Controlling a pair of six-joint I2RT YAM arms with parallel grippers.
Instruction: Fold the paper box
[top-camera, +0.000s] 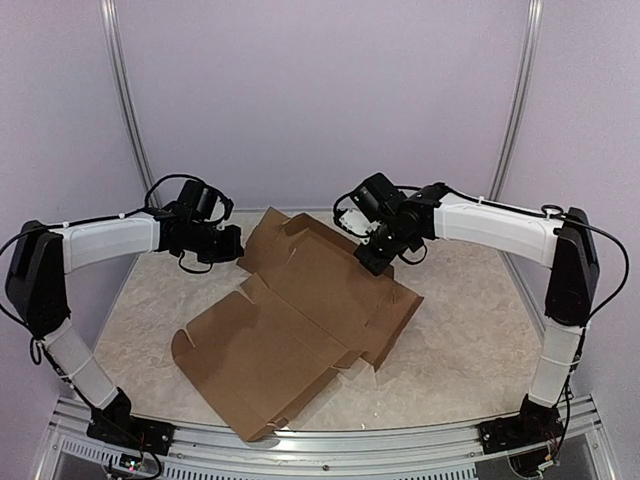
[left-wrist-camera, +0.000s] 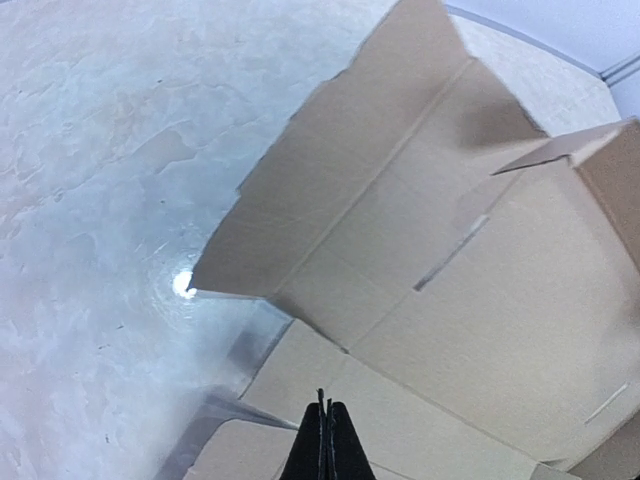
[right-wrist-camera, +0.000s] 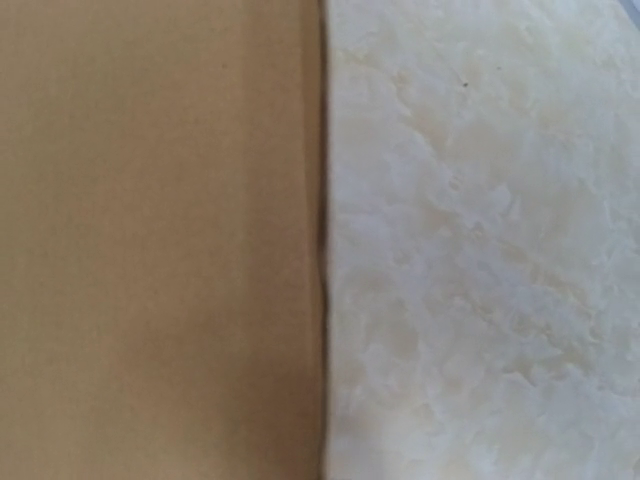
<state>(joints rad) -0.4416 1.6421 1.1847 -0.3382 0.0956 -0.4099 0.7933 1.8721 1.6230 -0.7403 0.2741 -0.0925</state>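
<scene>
The paper box lies as a brown die-cut sheet across the middle of the table, with its far flaps partly raised. My left gripper sits at the sheet's far left corner. In the left wrist view its black fingertips are pressed together with nothing between them, just above a panel of the paper box below a lifted flap. My right gripper points down onto the far right part of the sheet. The right wrist view shows only a cardboard edge against the table; its fingers are out of that frame.
The pale mottled table is bounded by a metal rail at the near edge, where both arm bases stand. Purple walls and two slanted metal posts close the back.
</scene>
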